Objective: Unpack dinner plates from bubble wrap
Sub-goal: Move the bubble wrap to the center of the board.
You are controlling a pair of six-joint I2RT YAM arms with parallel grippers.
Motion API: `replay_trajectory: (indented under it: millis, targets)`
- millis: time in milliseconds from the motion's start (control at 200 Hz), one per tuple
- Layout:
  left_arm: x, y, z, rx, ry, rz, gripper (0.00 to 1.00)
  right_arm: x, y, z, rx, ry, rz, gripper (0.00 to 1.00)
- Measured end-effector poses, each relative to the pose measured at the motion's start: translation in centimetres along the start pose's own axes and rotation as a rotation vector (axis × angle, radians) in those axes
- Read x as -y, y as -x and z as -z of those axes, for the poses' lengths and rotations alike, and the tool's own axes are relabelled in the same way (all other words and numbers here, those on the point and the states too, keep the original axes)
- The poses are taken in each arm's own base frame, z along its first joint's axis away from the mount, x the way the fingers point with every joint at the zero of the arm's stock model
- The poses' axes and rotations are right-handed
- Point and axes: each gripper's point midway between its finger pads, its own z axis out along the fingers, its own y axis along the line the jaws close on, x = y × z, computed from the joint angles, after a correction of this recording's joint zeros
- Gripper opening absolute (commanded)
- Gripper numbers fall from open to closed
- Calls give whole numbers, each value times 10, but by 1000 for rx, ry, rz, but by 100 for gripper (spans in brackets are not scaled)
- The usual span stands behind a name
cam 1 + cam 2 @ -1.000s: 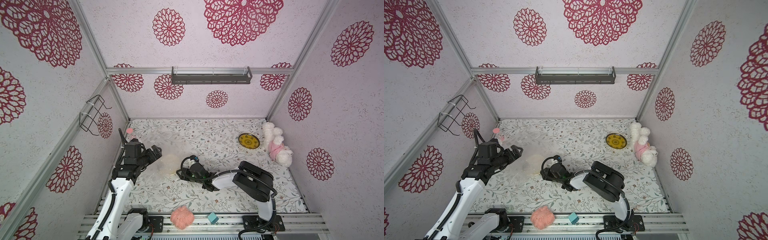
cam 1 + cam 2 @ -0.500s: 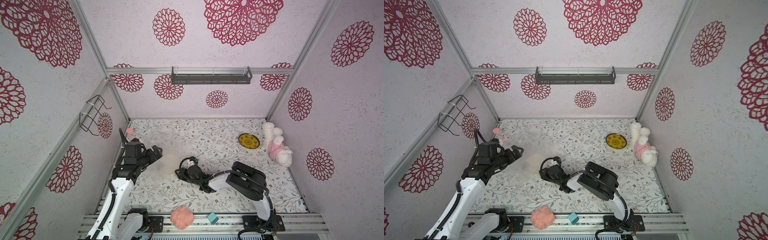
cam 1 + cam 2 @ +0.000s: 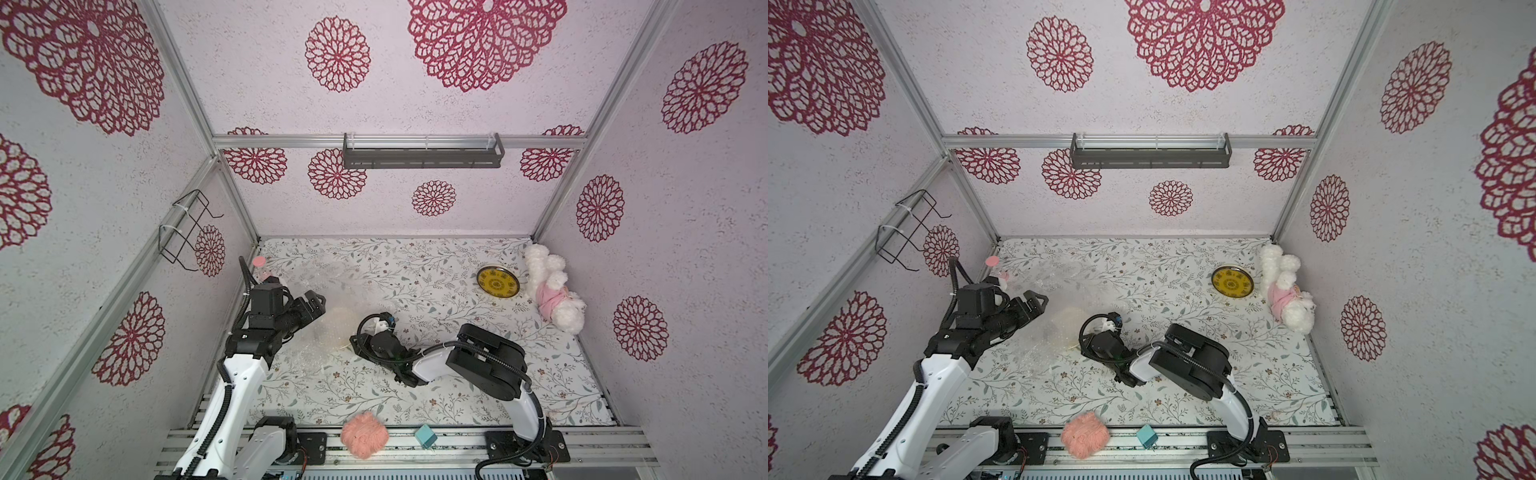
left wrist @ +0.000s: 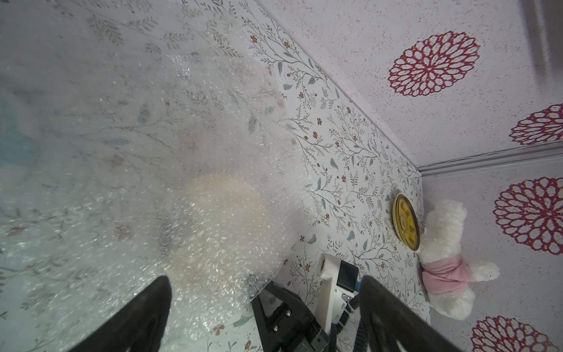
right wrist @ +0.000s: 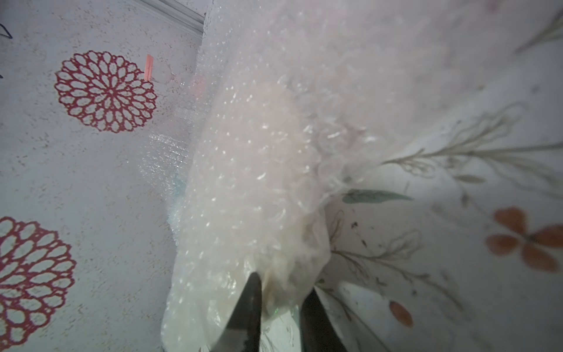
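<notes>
A pale cream dinner plate (image 3: pixel 336 328) (image 3: pixel 1068 326) lies at the left of the floor, still covered in bubble wrap (image 4: pixel 195 170). My right gripper (image 3: pixel 354 344) (image 5: pixel 281 307) lies low at its right edge. Its fingers (image 5: pixel 247 314) are closing on the wrapped rim, with film bunched between them. My left gripper (image 3: pixel 314 302) (image 4: pixel 265 279) hovers just left of the plate, open and empty. Loose bubble wrap (image 3: pixel 309 357) spreads in front of the plate, and more (image 3: pixel 328 270) lies behind it. The yellow dinner plate (image 3: pixel 497 282) (image 4: pixel 406 222) lies bare at the far right.
A white plush toy (image 3: pixel 552 295) in pink lies against the right wall beside the yellow plate. A bottle with a pink cap (image 3: pixel 259 266) stands in the back left corner. On the front rail sit a pink fuzzy ball (image 3: pixel 365 434) and a teal block (image 3: pixel 426 436).
My right gripper has stayed at the wrapped plate's edge and its jaws are closing on the wrap. The left arm has stayed still and open.
</notes>
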Motion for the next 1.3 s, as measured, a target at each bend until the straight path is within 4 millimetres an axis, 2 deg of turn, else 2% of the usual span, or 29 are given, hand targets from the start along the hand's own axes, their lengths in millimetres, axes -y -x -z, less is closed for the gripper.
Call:
replay_trajectory:
  millis: [120,245,430,605,1021,1151,1301]
  targets:
    - [-1,-2,-2,-8,3,2,97,9,3,3,22,-16,2,10]
    - [-1,-1,-2,-8,3,2,97,18,6,12,39,-33,4,9]
    - [-1,-2,-4,-13,1,3,97,24,23,40,74,-52,-1,9]
    - [1,-2,-6,-16,-13,9,97,39,42,65,110,-101,-7,10]
    - [-10,-22,-27,-60,-7,45,97,69,86,113,160,-197,-13,10]
    - [-7,-30,-33,-82,-11,39,97,79,94,127,162,-213,-16,10]
    - [1,-34,-37,-88,-26,27,97,99,101,147,171,-246,-25,11]
